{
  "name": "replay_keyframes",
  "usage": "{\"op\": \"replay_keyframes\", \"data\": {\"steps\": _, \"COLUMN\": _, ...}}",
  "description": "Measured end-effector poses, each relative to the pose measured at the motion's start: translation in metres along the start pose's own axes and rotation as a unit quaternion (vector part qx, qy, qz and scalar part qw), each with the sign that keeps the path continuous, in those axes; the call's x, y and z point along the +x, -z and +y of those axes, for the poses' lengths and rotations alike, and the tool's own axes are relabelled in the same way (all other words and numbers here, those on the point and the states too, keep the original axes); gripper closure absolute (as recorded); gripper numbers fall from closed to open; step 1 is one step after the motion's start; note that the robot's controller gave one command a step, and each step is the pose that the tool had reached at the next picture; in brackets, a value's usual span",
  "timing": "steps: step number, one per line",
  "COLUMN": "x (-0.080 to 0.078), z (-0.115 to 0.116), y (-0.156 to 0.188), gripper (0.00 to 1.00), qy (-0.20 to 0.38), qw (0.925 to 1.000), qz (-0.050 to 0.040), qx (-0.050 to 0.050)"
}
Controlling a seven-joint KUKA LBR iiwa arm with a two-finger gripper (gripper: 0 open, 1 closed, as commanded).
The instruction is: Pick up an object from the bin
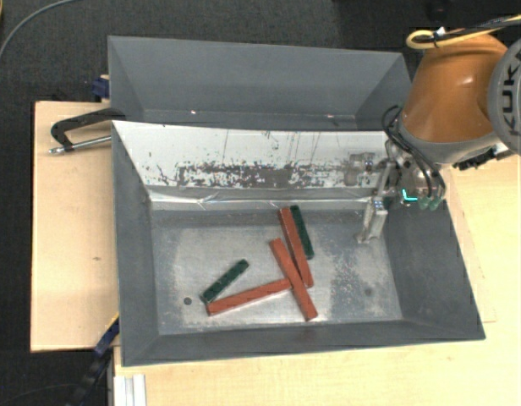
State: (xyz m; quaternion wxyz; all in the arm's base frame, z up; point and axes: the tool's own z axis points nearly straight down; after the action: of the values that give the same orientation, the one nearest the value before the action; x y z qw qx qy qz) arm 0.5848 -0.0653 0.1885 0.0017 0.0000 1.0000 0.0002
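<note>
My gripper [370, 229] hangs over the right part of the bin floor, near the back wall, with nothing under it. The nearest loose thing is a short dark green bar [302, 232], lying to the gripper's left. It rests against a long red-brown bar [296, 245]. A second red-brown bar [294, 282] runs diagonally just below them toward the front of the bin. The gripper touches none of these.
Further left, a third red-brown bar [248, 297] lies almost flat along the front, meeting the diagonal one. Another dark green bar [225, 281] lies beside it. The orange-covered arm reaches in over the bin's right rim.
</note>
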Motion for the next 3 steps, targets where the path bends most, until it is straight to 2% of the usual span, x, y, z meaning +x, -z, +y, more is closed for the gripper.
{"op": "replay_keyframes", "data": {"steps": 1, "x": 0.0, "z": 0.0, "y": 0.0, "gripper": 1.0, "qy": 0.0, "qw": 1.0, "qz": -0.0001, "qx": 0.0}}
{"op": "replay_keyframes", "data": {"steps": 2, "x": 0.0, "z": 0.0, "y": 0.0, "gripper": 0.0, "qy": 0.001, "qw": 1.0, "qz": -0.0001, "qx": 0.0}}
{"op": "replay_keyframes", "data": {"steps": 3, "x": 0.042, "z": 0.049, "y": -0.038, "gripper": 0.0, "qy": -0.006, "qw": 1.0, "qz": 0.0039, "qx": -0.002}}
